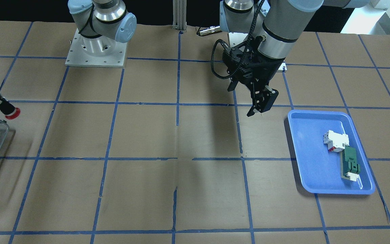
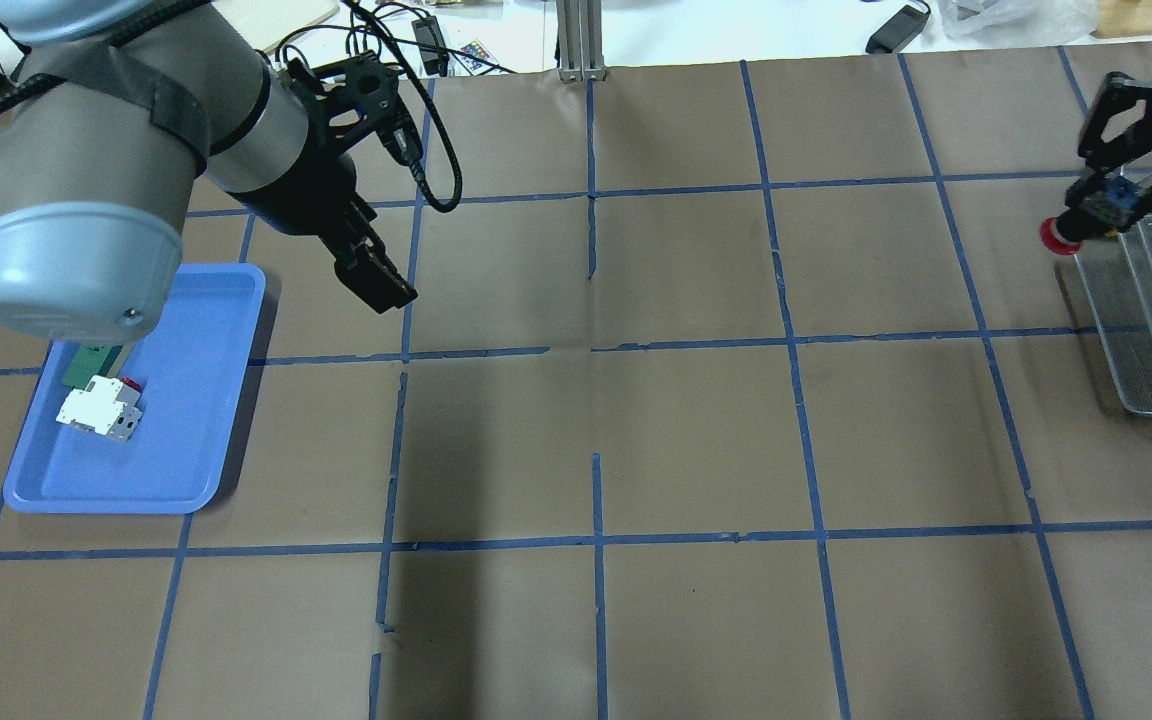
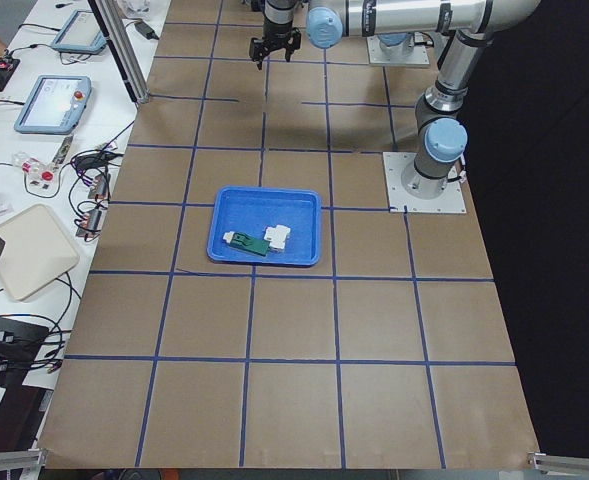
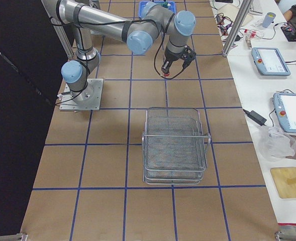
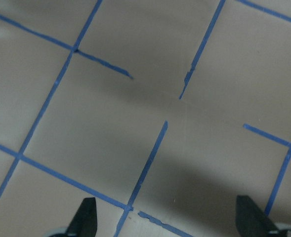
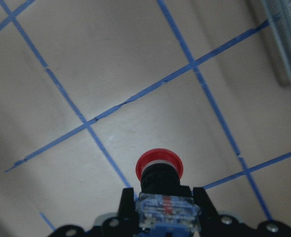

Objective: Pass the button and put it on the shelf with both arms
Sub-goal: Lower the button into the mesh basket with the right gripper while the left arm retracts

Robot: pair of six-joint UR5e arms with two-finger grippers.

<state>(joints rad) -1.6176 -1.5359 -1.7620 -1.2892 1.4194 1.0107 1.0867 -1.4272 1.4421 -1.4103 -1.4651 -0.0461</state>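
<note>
Right gripper (image 2: 1093, 210) is clamped on the button (image 6: 159, 172), red cap aimed left, away from the shelf (image 4: 175, 145) just to its right – the nearer arm – while the left gripper (image 5: 168, 217) hangs fingers apart, empty, by the blue tray (image 1: 311, 162).

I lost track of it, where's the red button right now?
Overhead view, far right: the button is held in the right pincer, beside the shelf, not yet on it.

Robotics lab: taped-grid table (image 4: 107, 165), teach pendants (image 4: 271, 61) alongside
</note>
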